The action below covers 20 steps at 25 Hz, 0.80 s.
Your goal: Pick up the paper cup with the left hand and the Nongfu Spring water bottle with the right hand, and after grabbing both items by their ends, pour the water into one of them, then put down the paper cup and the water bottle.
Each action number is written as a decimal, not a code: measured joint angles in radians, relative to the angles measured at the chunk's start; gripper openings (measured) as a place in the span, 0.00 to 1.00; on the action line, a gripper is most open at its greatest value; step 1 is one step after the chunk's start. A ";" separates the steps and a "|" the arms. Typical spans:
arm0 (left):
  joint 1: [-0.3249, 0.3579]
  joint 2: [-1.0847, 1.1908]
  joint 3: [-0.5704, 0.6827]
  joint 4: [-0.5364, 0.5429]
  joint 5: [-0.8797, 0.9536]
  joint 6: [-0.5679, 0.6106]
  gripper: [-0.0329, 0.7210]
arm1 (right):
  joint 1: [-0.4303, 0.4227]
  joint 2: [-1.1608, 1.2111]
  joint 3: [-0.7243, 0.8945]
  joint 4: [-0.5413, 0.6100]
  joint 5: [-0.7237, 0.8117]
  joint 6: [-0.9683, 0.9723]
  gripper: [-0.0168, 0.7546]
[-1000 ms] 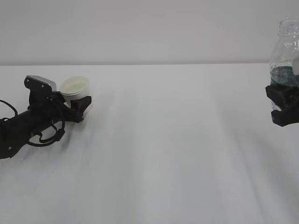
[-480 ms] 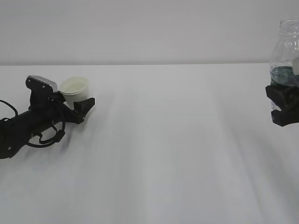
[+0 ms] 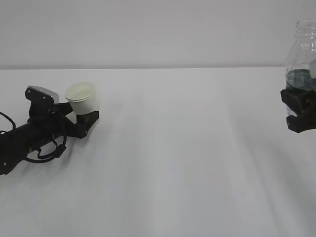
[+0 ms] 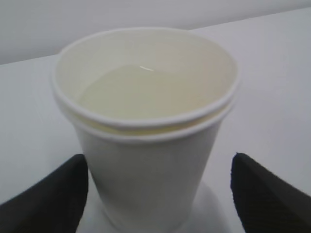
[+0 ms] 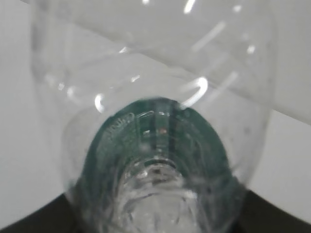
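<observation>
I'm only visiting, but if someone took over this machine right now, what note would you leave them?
Left hand: black gripper, jaws open either side of the small cream-white paper cup, not touching it. The cup stands on the white table with liquid inside.
Right hand: shut on the clear ribbed plastic bottle with the dark green label, upright at the right edge.
Done: pouring, cup set down.
Left: put the bottle down.

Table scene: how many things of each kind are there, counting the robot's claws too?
Paper cup: 1
Water bottle: 1
Robot grippers: 2, the left gripper and the right gripper
Total: 4
</observation>
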 joint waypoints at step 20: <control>0.000 -0.184 0.168 -0.037 -0.002 0.000 0.89 | 0.000 0.155 0.000 0.035 -0.197 0.077 0.49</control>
